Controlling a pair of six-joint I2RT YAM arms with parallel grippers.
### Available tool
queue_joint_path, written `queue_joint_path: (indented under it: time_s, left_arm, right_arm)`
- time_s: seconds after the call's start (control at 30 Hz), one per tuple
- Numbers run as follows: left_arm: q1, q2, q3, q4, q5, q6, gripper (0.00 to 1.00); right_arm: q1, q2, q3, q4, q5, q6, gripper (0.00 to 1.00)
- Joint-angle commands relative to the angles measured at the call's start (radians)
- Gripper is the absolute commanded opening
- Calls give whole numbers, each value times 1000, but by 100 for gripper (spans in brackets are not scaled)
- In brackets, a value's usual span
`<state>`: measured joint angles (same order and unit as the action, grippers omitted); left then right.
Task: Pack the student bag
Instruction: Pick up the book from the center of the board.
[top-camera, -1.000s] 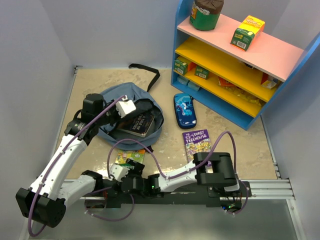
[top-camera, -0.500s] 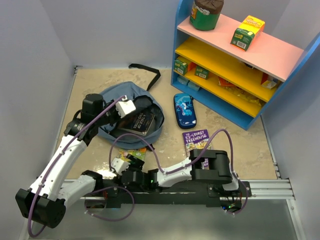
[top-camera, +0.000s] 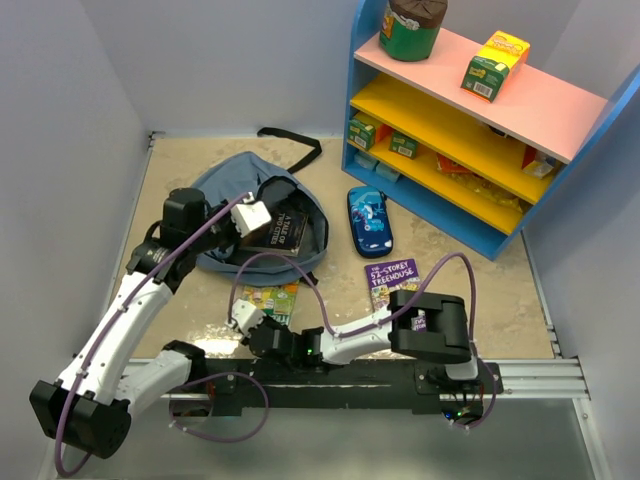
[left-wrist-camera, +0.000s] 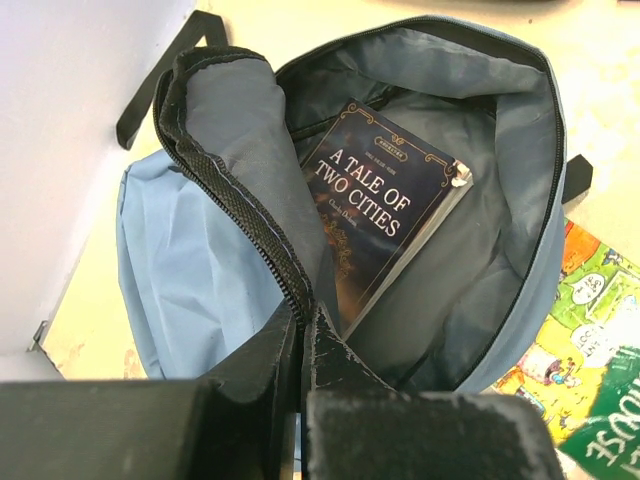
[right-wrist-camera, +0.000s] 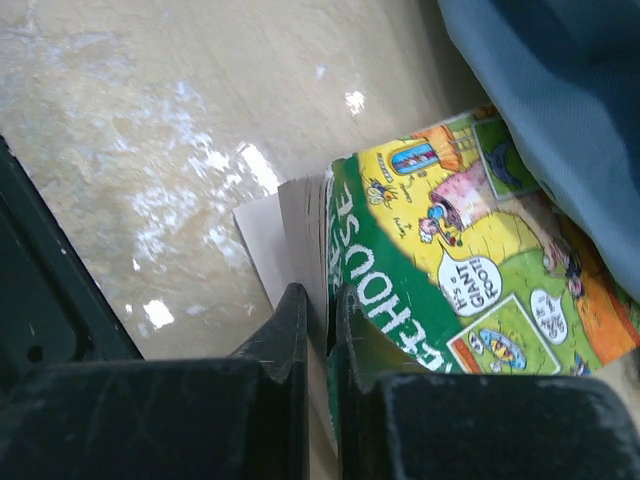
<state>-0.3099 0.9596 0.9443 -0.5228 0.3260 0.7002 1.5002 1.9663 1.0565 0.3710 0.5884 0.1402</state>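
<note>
At 9 o'clock of the pencil case (top-camera: 369, 221) lies the student bag (top-camera: 222, 192), its mouth open and a dark novel (left-wrist-camera: 385, 205) inside. The left gripper (left-wrist-camera: 302, 325) is clenched on the bag's zipper rim. The right gripper (right-wrist-camera: 322, 312) pinches the edge of a green picture book (right-wrist-camera: 450, 290), which lies at 6 o'clock of the bag.

Student bag (left-wrist-camera: 200, 260), slate-blue, zip open, rim pinched between the left gripper (left-wrist-camera: 300, 330) fingers. Inside: dark book "A Tale of Two Cities" (left-wrist-camera: 385, 215), tilted. Near side: green cartoon book (left-wrist-camera: 585, 340) at the bag's edge. Far side: black strap (left-wrist-camera: 165, 75).
</note>
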Motion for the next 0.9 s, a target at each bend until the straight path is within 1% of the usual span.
queue_joint_path:
  time_s: [0.0, 0.03, 0.07, 0.1, 0.17, 0.2, 0.23, 0.3, 0.33, 0.4, 0.47, 0.5, 0.53, 0.63, 0.77, 0.83, 0.87]
  left_arm:
    - [-3, -38, 7, 21, 33, 16, 0]
    - [-3, -38, 5, 20, 36, 16, 0]
    - [-3, -38, 5, 20, 38, 16, 0]
    - [-3, -38, 7, 20, 36, 16, 0]
    - [-3, -38, 8, 21, 35, 19, 0]
    - [-3, -41, 8, 21, 33, 21, 0]
    - [-3, -38, 10, 23, 34, 21, 0]
    - [-3, -36, 8, 26, 34, 18, 0]
    - [-3, -35, 11, 26, 38, 15, 0]
    - [-3, -33, 8, 27, 41, 12, 0]
    - [-3, -28, 7, 36, 32, 5, 0]
    - [-5, -27, 4, 41, 24, 2, 0]
    - [-3, -21, 2, 50, 18, -7, 0]
    - [-3, -13, 4, 58, -8, -16, 0]
    - [-5, -9, 2, 63, -13, -25, 0]
    - [-3, -7, 1, 63, -12, -25, 0]
    - [-3, -9, 1, 63, -10, -27, 0]
  right_arm:
    - [-32, -102, -117, -67, 187, 128, 0]
    - [-31, -128, -144, -81, 223, 153, 0]
    - [-31, -192, -192, -96, 249, 177, 0]
    - [-31, -228, -217, -139, 298, 240, 0]
    - [-29, -305, -284, -203, 338, 321, 0]
    - [-31, -375, -303, -268, 358, 405, 0]
    - [-26, -418, -325, -291, 378, 438, 0]
    - [15, -521, -384, -334, 407, 499, 0]
    - [34, -549, -397, -354, 453, 513, 0]
    - [74, -599, -397, -407, 496, 516, 0]
    - [92, -676, -363, -415, 549, 466, 0]
    - [94, -702, -349, -393, 559, 376, 0]
    - [95, -759, -336, -376, 565, 319, 0]
    - [101, -851, -259, -307, 571, 132, 0]
    - [144, -912, -167, -279, 600, -69, 0]
    - [158, -920, -123, -250, 616, -128, 0]
    - [166, -922, -112, -241, 619, -196, 0]
